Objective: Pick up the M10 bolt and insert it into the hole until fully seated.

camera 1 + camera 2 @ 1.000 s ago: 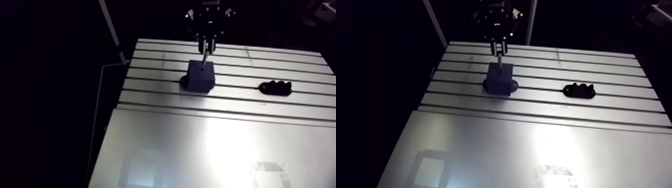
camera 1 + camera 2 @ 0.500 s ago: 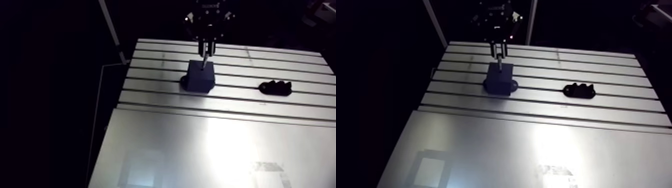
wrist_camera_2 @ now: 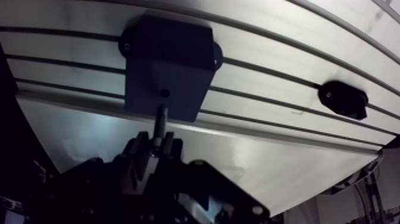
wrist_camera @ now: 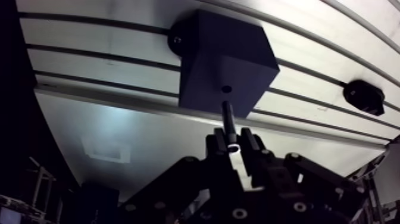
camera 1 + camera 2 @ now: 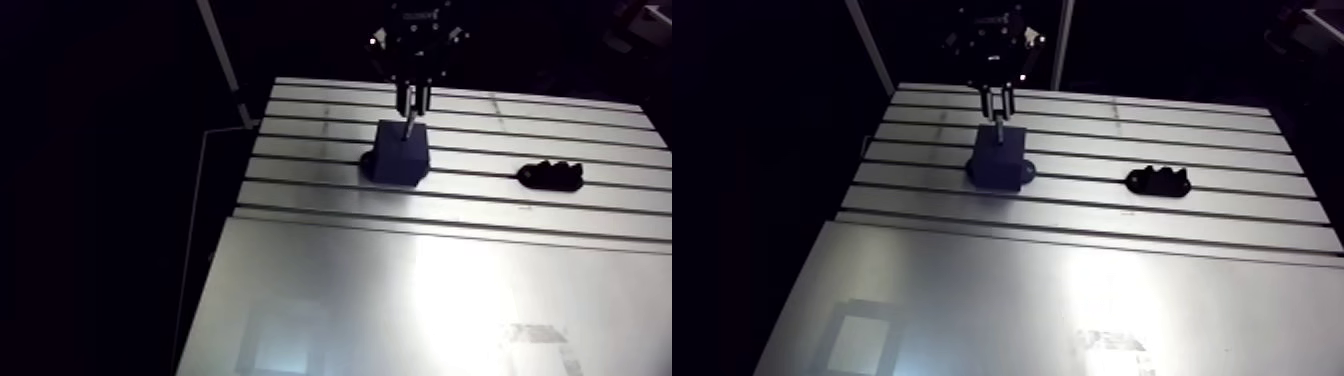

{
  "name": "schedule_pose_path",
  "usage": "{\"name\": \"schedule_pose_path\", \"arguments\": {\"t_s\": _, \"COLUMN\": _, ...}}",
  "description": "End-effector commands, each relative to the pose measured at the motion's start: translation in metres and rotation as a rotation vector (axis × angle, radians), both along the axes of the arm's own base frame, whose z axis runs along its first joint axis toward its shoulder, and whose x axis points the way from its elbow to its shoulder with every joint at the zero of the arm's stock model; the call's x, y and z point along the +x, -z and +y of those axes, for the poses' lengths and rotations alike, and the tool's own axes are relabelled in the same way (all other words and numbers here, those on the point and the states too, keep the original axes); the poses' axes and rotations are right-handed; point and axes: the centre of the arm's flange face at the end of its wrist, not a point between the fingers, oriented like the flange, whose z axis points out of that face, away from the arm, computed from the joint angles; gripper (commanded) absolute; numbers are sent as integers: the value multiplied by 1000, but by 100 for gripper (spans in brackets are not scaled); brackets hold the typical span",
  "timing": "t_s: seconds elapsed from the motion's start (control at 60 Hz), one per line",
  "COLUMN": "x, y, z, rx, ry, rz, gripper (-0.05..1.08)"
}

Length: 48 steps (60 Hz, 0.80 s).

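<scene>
Hand [image 4: 232, 140] clenched on the M10 bolt [image 4: 228, 117], fingers gripping its head end, shank sticking out past the fingertips. Bolt upright in the arm view, hanging over the black block [image 4: 223, 59]. Block has one small round hole [image 4: 226, 89] in its top face. In the wrist view the bolt tip sits just short of that hole, roughly lined up with it, and the bolt is not in it. Cannot tell whether the tip touches the block's top. Block stands on the slotted aluminium worktop [image 5: 450, 290], on the far grooved part, with a rounded foot showing at its left base. Small black lobed holder [image 5: 1157, 181] lies on the same grooved strip, well apart to the right of the block. Near half of the worktop is smooth plate with bright glare.
</scene>
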Motion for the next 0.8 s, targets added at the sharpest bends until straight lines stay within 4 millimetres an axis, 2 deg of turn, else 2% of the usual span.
{"name": "schedule_pose_path", "arguments": {"t_s": 0.017, "x": -3, "y": 2, "z": 0, "rx": -3, "ry": -2, "rz": 22, "gripper": 108}}
{"name": "schedule_pose_path", "arguments": {"t_s": 0.8, "x": -4, "y": 4, "z": 0, "rx": -4, "ry": -5, "rz": 37, "gripper": 108}}
